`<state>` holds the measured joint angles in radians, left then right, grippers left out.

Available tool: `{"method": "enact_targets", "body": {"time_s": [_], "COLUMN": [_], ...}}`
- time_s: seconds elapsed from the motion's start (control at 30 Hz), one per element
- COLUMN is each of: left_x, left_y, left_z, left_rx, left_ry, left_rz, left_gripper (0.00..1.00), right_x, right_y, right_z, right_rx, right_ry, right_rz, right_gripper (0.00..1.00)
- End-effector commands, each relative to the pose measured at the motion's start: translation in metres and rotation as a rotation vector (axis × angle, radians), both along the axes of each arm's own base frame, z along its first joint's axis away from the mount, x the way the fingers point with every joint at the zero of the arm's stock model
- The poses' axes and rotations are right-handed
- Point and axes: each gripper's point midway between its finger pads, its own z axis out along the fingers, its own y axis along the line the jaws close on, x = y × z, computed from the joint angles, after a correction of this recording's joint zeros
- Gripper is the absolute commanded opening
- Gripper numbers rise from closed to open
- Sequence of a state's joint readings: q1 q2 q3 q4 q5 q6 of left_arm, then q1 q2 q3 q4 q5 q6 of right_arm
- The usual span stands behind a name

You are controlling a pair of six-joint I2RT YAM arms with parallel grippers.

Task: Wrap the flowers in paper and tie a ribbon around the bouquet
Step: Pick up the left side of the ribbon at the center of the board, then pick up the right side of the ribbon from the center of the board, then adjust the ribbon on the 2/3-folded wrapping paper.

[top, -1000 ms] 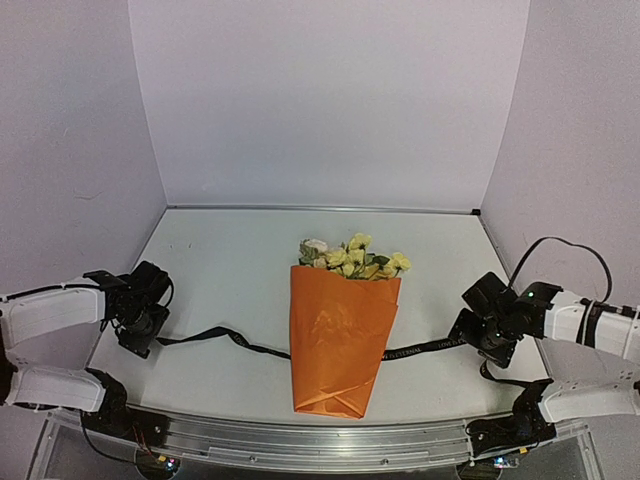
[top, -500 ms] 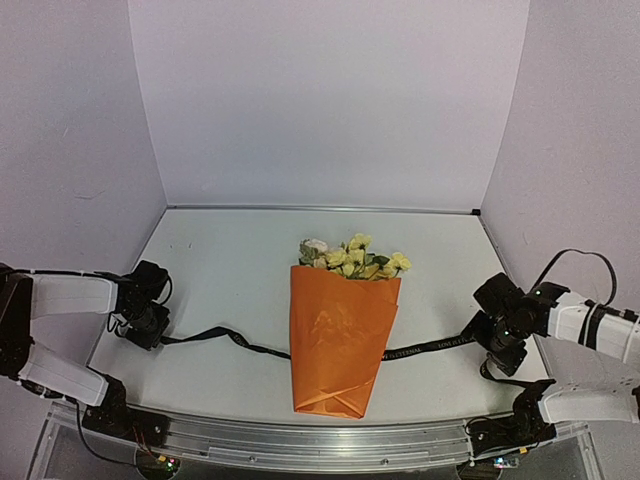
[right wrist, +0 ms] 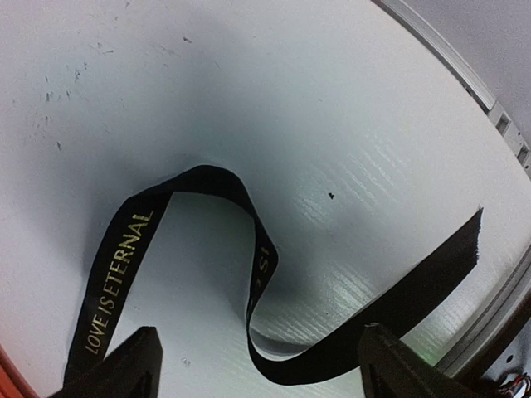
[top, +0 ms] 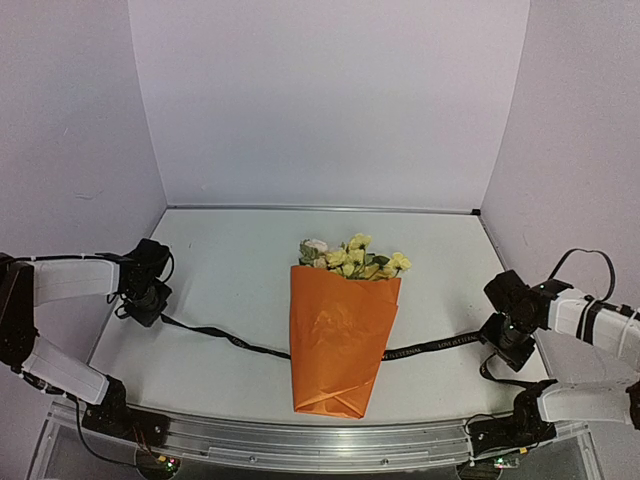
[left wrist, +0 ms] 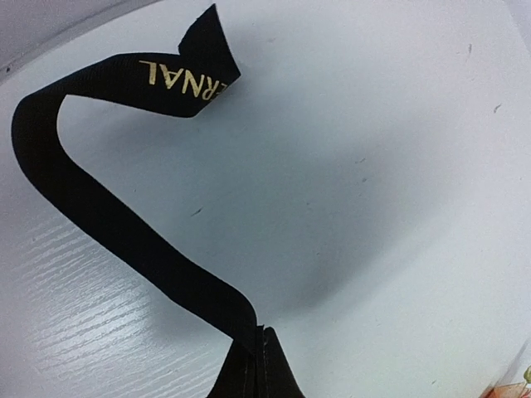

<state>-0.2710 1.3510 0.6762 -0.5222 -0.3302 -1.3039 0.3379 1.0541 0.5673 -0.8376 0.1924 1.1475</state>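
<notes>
- The ribbon (top: 225, 338) is black with gold capitals. In the right wrist view one stretch reads "LOVE IS ETERNAL".
- In the left wrist view only "ERNAL" shows near the ribbon's folded end; the rest of the wording turns out of sight.
- From above, pale lettering shows on the ribbon right of the bouquet (top: 335, 345), too small to read.
- Left hand (left wrist: 255, 365): closed, pinching the ribbon, which rises from the fingertips and curls over to the left above the bench (top: 230, 260).
- Right hand (right wrist: 257, 348): open, fingers wide apart. A raised loop of ribbon lies between them, and I cannot tell whether either finger touches it. The cut end lies near the rail (right wrist: 489, 99).
- The ribbon runs from the left hand, under the bouquet, to the right hand.
- The bouquet lies mid-bench, narrow folded end toward the near rail. Orange paper (top: 340, 310) forms the cone, with yellow and cream flowers (top: 355, 258) out of its far, wide end.
- The bench is white and slightly glossy, with a faint wood-grain sheen, small dark specks and fine scratches.
- A metal rail edges the bench on the near side.
- Plain pale walls (top: 320, 100) close in the back and both sides; a thin strip runs along the foot of the back wall.
</notes>
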Motion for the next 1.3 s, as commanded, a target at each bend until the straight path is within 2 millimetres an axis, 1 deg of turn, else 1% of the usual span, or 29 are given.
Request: {"method": "enact_targets", "body": {"time_s": [0.0,0.13,0.23,0.33,0.4,0.47,0.5,0.6,0.7,0.8,0.87,0.93,1.07,1.13,1.17,1.27], "left_x": [0.018,0.024,0.026,0.028,0.031,0.037,0.041,0.056,0.073,0.085,0.092,0.101,0.110,0.111,0.111,0.108], "left_y": [0.007,0.004,0.004,0.005,0.006,0.007,0.006,0.010,0.016,0.021,0.023,0.023,0.020,0.020,0.020,0.020], "left_z": [0.022,0.026,0.026,0.025,0.026,0.028,0.030,0.037,0.044,0.050,0.055,0.059,0.063,0.062,0.061,0.059], "left_rx": [0.078,0.077,0.081,0.087,0.092,0.092,0.094,0.113,0.120,0.127,0.129,0.124,0.131,0.132,0.131,0.125], "left_ry": [-0.048,-0.064,-0.072,-0.076,-0.081,-0.098,-0.109,-0.128,-0.150,-0.169,-0.185,-0.199,-0.204,-0.206,-0.205,-0.204], "left_rz": [-0.051,-0.065,-0.067,-0.064,-0.058,-0.056,-0.058,-0.063,-0.053,-0.045,-0.044,-0.063,-0.091,-0.091,-0.089,-0.091], "left_gripper": [0.00,0.00,0.00,0.00,0.00,0.00,0.00,0.00,0.00,0.00,0.00,0.00,0.00,0.00,0.00,0.00], "right_x": [-0.001,0.013,0.019,0.017,0.017,0.024,0.030,0.051,0.067,0.077,0.082,0.089,0.104,0.110,0.114,0.118], "right_y": [-0.001,0.005,0.004,-0.001,-0.006,-0.011,-0.013,-0.019,-0.030,-0.037,-0.048,-0.051,-0.057,-0.063,-0.063,-0.060], "right_z": [-0.020,-0.033,-0.037,-0.043,-0.044,-0.041,-0.038,-0.024,-0.009,0.001,0.008,0.016,0.031,0.034,0.036,0.038], "right_rx": [0.019,0.054,0.044,0.045,0.050,0.055,0.058,0.069,0.076,0.092,0.092,0.097,0.065,0.068,0.089,0.123], "right_ry": [0.053,0.045,0.061,0.089,0.098,0.092,0.082,0.045,0.018,-0.006,-0.020,-0.035,-0.054,-0.059,-0.066,-0.066], "right_rz": [0.017,0.022,0.030,0.000,-0.028,-0.046,-0.051,-0.063,-0.097,-0.133,-0.167,-0.167,-0.128,-0.143,-0.151,-0.150], "right_gripper": [0.72,0.67,0.58,0.39,0.21,0.02,0.00,0.00,0.00,0.00,0.00,0.00,0.00,0.00,0.00,0.00]}}
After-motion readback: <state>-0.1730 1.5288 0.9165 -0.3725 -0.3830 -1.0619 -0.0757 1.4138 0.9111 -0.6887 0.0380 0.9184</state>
